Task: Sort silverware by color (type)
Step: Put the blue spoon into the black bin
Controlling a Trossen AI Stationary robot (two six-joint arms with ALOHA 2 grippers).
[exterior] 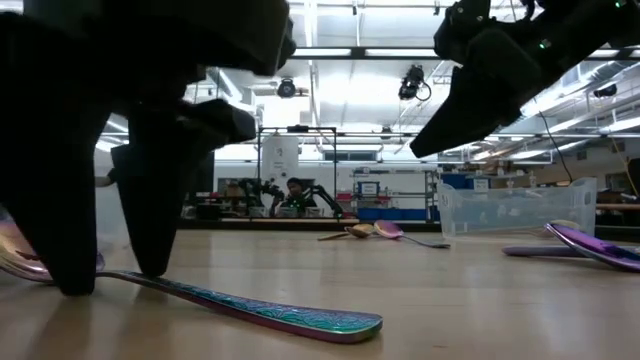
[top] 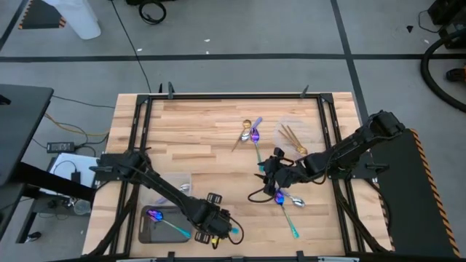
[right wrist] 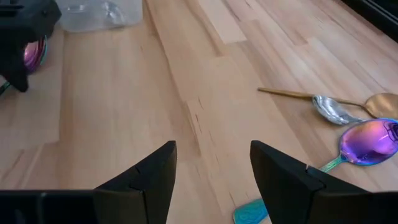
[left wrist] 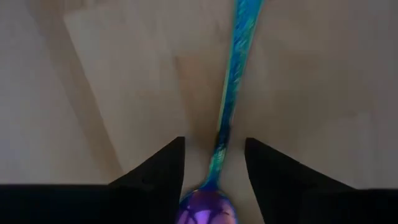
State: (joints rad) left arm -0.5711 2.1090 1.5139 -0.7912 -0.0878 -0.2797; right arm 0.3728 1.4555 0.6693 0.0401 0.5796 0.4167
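Iridescent spoon (left wrist: pixel 231 93) lies on the table between the left claw's (left wrist: pixel 214 168) parted fingers, untouched.

**Hidden, cropped or too small to read**

In the left wrist view the purple bowl of the iridescent spoon (left wrist: pixel 205 210) is cut off by the frame edge, and its teal handle runs out of frame at the far end; in the low view the left gripper (exterior: pixel 105 270) fills the foreground as a dark mass, hiding part of that spoon's bowl; in the right wrist view the gold spoon (right wrist: pixel 379 102) is cropped at the edge; the clear tray's (right wrist: pixel 99 15) contents are blurred; the utensils in the clear tray (top: pixel 298 135) in the high view are too small to count.
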